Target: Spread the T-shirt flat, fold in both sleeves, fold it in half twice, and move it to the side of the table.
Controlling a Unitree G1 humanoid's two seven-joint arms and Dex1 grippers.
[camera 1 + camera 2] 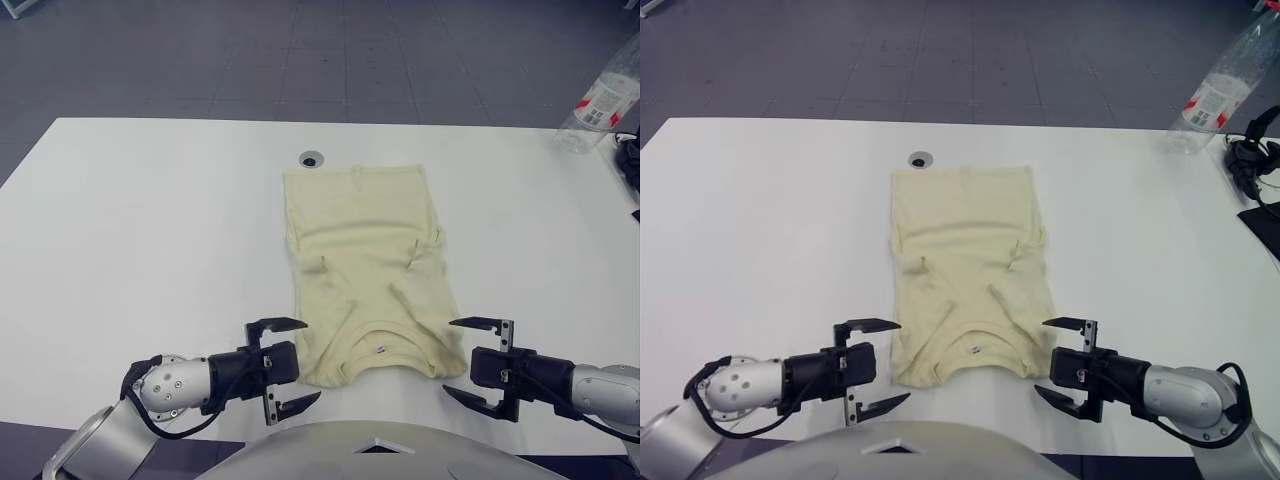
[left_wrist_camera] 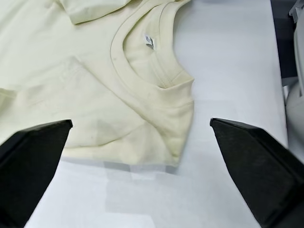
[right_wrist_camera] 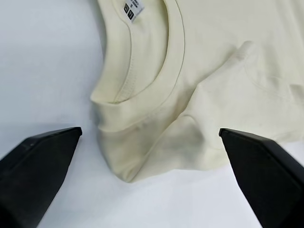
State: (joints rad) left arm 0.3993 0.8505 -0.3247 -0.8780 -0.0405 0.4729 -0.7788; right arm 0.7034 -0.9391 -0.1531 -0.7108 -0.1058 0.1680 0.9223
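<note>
— Jaws on both sides stand wide and hold nothing. We see the left gripper (image 1: 305, 362) just beside the near left corner of the T-shirt (image 1: 365, 260), and the right gripper (image 1: 452, 358) just beside its near right corner.
— Where do we place the shirt itself?
— We see it on the white table (image 1: 150, 250), sleeves folded in over the body, collar (image 1: 380, 340) toward us, hem near a small round port (image 1: 312, 158). We note a plastic bottle (image 1: 600, 100) at the far right.
</note>
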